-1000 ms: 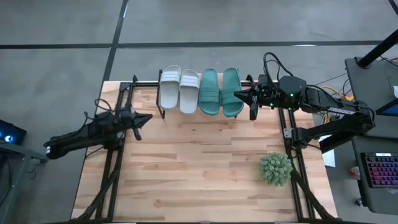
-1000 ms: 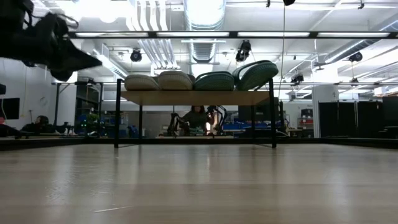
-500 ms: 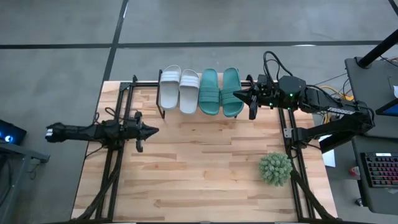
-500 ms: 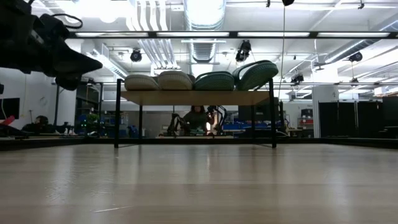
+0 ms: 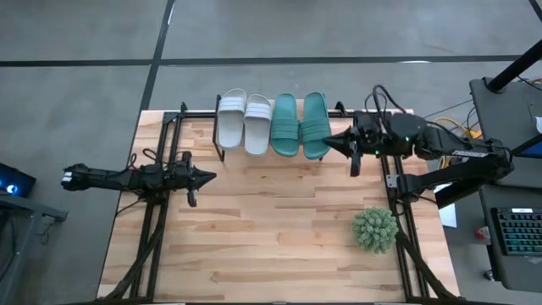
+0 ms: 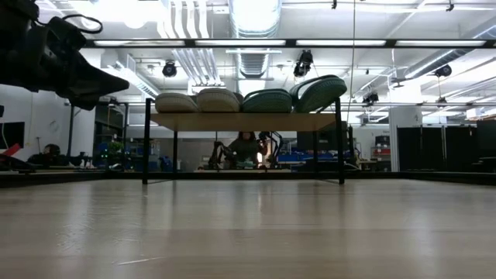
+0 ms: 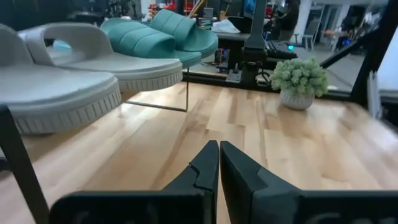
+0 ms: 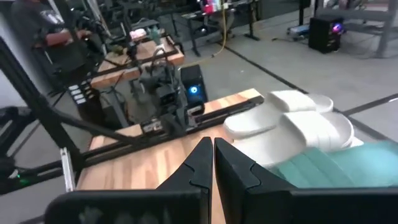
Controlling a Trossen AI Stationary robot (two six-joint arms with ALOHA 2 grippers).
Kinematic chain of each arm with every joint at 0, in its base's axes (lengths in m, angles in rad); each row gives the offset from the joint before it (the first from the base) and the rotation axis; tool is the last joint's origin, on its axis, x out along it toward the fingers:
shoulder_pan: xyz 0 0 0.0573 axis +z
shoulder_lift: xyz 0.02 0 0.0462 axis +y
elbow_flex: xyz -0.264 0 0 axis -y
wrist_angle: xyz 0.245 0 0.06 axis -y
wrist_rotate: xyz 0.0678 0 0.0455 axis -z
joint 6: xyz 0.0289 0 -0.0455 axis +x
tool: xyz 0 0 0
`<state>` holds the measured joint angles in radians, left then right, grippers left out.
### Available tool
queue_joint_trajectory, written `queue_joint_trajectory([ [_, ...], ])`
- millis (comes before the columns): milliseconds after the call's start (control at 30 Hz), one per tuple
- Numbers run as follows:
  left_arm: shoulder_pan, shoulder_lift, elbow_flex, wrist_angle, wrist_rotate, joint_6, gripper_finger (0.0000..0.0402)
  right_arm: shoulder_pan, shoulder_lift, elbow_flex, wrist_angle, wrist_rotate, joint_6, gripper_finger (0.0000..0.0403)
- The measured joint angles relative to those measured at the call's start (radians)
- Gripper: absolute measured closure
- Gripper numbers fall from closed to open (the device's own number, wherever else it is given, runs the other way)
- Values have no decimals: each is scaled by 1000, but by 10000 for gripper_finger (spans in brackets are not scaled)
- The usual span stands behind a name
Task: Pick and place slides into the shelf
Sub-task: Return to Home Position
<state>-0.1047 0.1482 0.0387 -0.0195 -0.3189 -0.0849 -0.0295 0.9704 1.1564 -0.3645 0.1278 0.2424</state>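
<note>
Two pale grey-white slides (image 5: pixel 245 122) and two teal slides (image 5: pixel 300 124) lie side by side on the shelf's wooden top (image 6: pixel 244 121) at the table's far edge. The shelf stands on thin black legs (image 6: pixel 146 139). My left gripper (image 5: pixel 208 176) hovers shut over the table's left part, pointing right, holding nothing. My right gripper (image 5: pixel 333 139) is shut just right of the outer teal slide (image 5: pixel 315 125), pointing left at it, apart from it. The wrist views show both pairs of fingers (image 7: pixel 217 163) (image 8: pixel 210 155) closed together.
A spiky green plant ball (image 5: pixel 375 230) sits at the table's right, near the front. Black frame rails (image 5: pixel 152 229) run along the table's left and right sides. Bare wood (image 5: pixel 271 229) lies between the arms.
My left gripper has swung from pointing toward the far right to pointing straight right, moving toward the table's near edge and a little down, then held still. My right gripper has drawn back a little toward the table's right edge, away from the teal slide.
</note>
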Motion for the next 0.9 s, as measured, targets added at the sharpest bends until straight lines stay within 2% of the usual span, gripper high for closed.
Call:
queue_joint_trajectory([
  [167, 0, -6, 2, 5, 4, -119, 401, 70, -72, -168, 186, 87, -16, 394],
  [233, 0, -10, 2, 8, 5, -124, 401, 75, -88, -232, 269, 79, -35, 394],
  [467, 0, -11, 2, 10, 7, -116, 401, 80, -156, -426, 348, 52, -82, 394],
  [667, 0, -10, 1, 9, 7, -115, 402, 102, -351, -687, 577, 18, -105, 394],
  [900, 0, -4, 0, 11, 7, -114, 402, 102, -605, -877, 545, -49, -43, 394],
])
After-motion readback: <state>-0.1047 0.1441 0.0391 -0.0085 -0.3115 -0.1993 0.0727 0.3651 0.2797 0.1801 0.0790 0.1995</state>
